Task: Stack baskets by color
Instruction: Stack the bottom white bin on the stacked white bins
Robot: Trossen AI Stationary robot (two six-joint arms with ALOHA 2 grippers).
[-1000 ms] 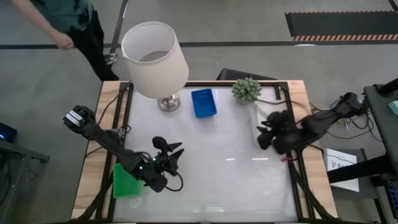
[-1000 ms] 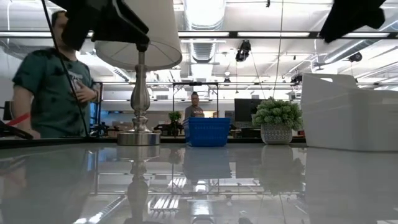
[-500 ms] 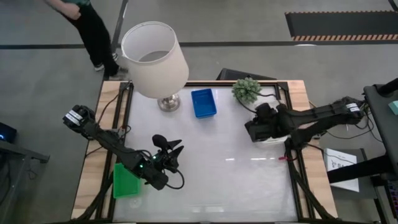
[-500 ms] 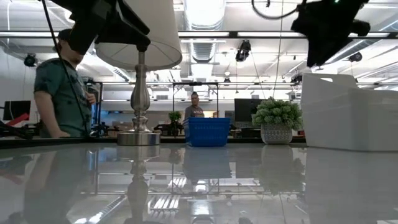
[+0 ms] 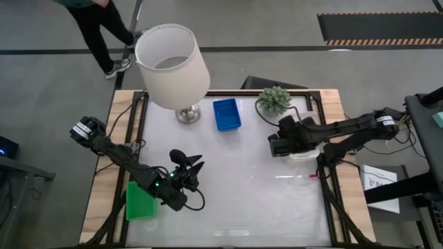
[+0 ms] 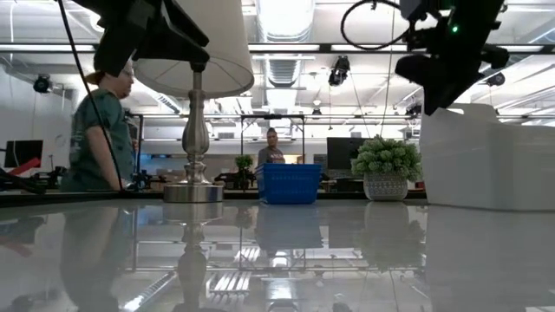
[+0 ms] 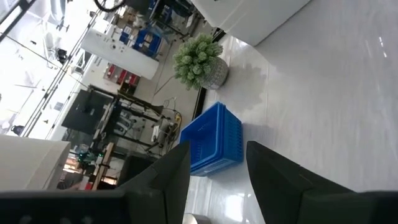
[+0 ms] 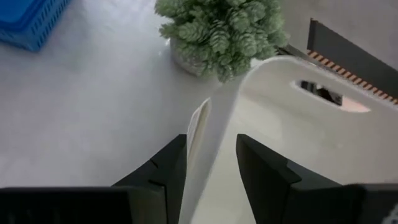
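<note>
Baskets sit apart on the worktop (image 5: 235, 194): a blue basket (image 5: 226, 114) near the lamp (image 5: 172, 66), a green basket (image 5: 140, 202) at the left edge, and a white basket (image 5: 299, 142) at the right side beside the plant (image 5: 275, 99). The right gripper (image 8: 210, 163) is at the white basket, its fingers (image 8: 166, 171) straddling the rim, one inside and one outside. The left gripper (image 5: 185, 164) hovers just beside the green basket, fingers spread and holding nothing. A person (image 6: 100, 130) stands beyond the worktop.
</note>
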